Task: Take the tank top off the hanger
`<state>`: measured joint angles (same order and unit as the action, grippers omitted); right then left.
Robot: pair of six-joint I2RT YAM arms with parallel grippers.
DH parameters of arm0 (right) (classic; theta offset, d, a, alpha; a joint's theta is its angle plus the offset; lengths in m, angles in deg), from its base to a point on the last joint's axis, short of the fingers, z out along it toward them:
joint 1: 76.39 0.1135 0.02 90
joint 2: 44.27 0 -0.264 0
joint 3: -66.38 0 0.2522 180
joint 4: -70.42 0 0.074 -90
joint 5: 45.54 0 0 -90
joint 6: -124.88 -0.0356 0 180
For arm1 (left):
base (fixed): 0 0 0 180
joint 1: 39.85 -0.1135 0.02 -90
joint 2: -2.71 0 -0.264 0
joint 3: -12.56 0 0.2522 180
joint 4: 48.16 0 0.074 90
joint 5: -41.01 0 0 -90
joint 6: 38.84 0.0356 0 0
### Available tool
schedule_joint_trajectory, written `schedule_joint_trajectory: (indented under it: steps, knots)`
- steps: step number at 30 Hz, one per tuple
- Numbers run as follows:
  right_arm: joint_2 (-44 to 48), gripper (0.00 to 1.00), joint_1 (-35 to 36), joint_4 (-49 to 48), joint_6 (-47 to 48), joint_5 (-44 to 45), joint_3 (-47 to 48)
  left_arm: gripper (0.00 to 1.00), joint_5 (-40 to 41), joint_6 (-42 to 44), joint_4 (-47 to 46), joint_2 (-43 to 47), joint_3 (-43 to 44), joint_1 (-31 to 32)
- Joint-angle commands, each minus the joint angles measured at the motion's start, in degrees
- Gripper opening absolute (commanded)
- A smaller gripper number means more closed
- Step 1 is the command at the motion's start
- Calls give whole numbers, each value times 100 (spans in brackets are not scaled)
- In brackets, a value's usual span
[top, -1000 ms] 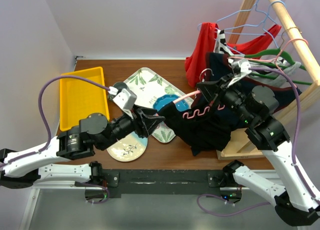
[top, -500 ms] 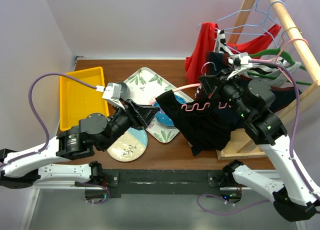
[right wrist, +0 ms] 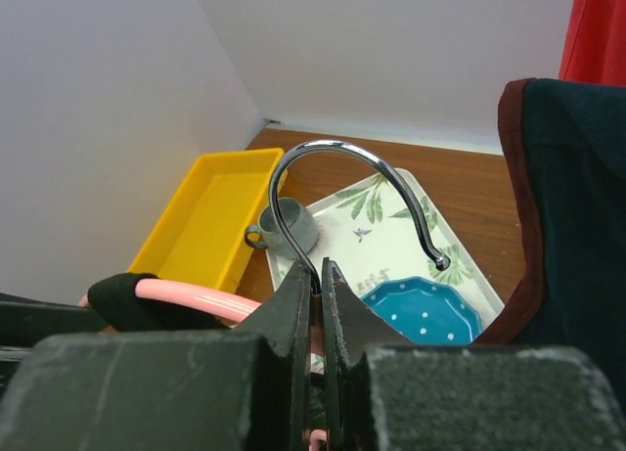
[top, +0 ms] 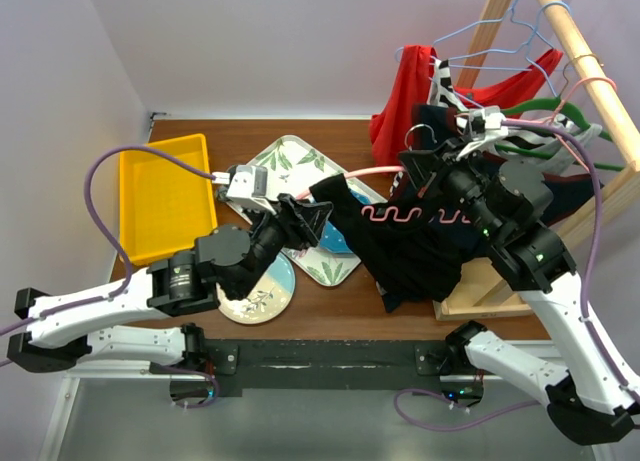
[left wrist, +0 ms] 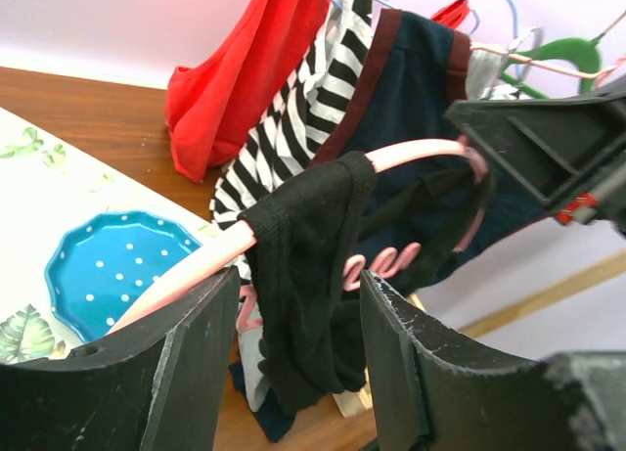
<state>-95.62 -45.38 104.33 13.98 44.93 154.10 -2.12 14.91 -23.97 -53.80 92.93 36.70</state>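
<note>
Since half a second ago the left arm has pushed further right. The left gripper (left wrist: pixel 299 283) is now released, with a jaw on either side of the black tank top (left wrist: pixel 303 265) where its strap drapes over the pink hanger (left wrist: pixel 411 155). Earlier it stood short of the cloth. The right gripper (right wrist: pixel 318 275) sits much where it was, clenched on the hanger's metal hook (right wrist: pixel 342 153) above the table (top: pixel 240 136), just beside the wooden rack (top: pixel 575 41). The tank top hangs on the hanger. What the pink wavy shape is cannot be made out.
</note>
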Motion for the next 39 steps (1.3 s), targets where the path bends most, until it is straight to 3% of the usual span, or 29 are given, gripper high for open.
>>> schedule_joint_trajectory:
  steps: [1, 7, 15, 18, 19, 20, 24, 31, 39]
  knots:
    - [222, 0, -7, -511, -168, -160, 111, 57, 489, 416, -578, -211, -16, 17]
    - [336, 0, -7, -581, -212, -345, 6, 55, 753, 987, -1306, -246, -262, 17]
    - [530, 0, -15, -669, -230, -512, -223, 46, 428, 1568, -2326, -97, -631, 17]
    - [618, 0, 2, -740, -239, -530, -337, 27, 235, 1779, -2354, -115, -614, 17]
    - [635, 0, -7, -731, -230, -504, -372, 8, 243, 1684, -2284, -106, -597, 17]
    - [635, 0, -7, -714, -186, -478, -373, 0, 261, 1630, -2074, -71, -562, 17]
    - [600, 0, -7, -345, 69, -249, -233, 0, 480, 1463, -1292, 149, -386, 17]
    - [802, 0, -7, 16, 342, 208, -48, 0, 1692, 674, 1448, 482, 247, 17]
    - [978, 0, -7, -167, 166, 515, 31, 0, 1685, -117, 2901, 1211, 160, 17]
